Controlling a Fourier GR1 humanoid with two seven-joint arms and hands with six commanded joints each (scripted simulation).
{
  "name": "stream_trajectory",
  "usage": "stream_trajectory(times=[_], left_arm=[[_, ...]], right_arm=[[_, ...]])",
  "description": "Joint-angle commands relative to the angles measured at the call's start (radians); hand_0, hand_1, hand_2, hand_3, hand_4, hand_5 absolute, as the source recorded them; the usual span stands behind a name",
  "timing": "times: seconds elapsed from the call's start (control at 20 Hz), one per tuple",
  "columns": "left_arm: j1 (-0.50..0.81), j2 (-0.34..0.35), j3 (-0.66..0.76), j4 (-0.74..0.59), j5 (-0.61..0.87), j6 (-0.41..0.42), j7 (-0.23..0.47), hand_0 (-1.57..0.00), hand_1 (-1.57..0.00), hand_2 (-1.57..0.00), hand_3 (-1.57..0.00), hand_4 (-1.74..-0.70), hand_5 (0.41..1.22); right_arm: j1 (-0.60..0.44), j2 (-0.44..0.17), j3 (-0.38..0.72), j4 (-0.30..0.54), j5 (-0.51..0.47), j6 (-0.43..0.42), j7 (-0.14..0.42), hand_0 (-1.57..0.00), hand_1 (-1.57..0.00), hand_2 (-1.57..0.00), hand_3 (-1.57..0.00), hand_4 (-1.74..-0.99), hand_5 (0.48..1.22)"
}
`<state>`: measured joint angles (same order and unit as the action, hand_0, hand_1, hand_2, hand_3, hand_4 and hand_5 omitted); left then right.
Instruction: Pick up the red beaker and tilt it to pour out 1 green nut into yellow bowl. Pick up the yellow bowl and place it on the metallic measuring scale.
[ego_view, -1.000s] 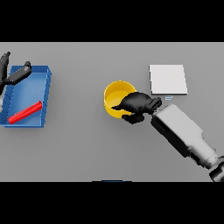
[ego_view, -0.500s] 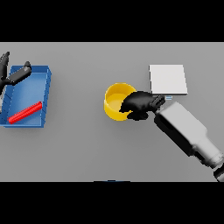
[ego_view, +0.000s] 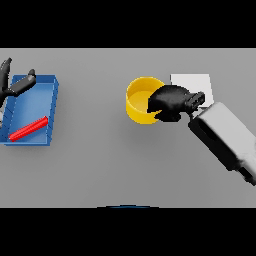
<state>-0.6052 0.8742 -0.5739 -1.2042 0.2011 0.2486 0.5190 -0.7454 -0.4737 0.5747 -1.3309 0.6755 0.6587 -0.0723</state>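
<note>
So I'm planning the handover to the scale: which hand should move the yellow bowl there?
The right hand. It already grips the yellow bowl at its rim, beside the scale. The left hand is far off, over the blue tray.

No legible text, label, brand, number or sign is found on any surface in the head view.
</note>
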Motion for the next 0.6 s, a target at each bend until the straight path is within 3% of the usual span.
stream_trajectory(times=[0.0, 0.15, 0.35, 0.45, 0.55], left_arm=[[0.004, 0.001, 0.001, -0.002, 0.004, -0.004, -0.006, 0.00, 0.00, 0.00, 0.00, -0.80, 0.723], [0.003, 0.006, 0.006, -0.012, 0.008, -0.002, -0.001, 0.00, 0.00, 0.00, 0.00, -0.80, 0.723], [0.011, 0.017, 0.011, -0.022, 0.009, 0.004, -0.003, 0.00, 0.00, 0.00, 0.00, -0.81, 0.735], [0.016, 0.017, 0.007, -0.023, 0.005, 0.009, 0.002, 0.00, 0.00, 0.00, 0.00, -0.81, 0.742], [0.027, 0.025, -0.001, -0.048, -0.001, 0.014, 0.014, 0.00, 0.00, 0.00, 0.00, -0.80, 0.734]], right_arm=[[0.007, -0.005, -0.009, -0.017, -0.010, 0.008, 0.021, -1.56, -1.56, -1.55, -1.29, -1.723, 1.219], [0.051, -0.033, -0.019, -0.101, -0.041, 0.031, 0.057, -1.57, -1.57, -1.56, -1.25, -1.720, 1.219], [0.034, -0.102, -0.039, -0.127, -0.029, 0.003, 0.033, -1.57, -1.57, -1.57, -1.32, -1.720, 1.220], [0.009, -0.111, -0.064, -0.083, -0.024, -0.023, 0.056, -1.57, -1.57, -1.57, -1.30, -1.720, 1.221], [-0.013, -0.126, -0.075, -0.027, -0.014, -0.058, 0.042, -1.57, -1.57, -1.57, -1.26, -1.719, 1.221]])
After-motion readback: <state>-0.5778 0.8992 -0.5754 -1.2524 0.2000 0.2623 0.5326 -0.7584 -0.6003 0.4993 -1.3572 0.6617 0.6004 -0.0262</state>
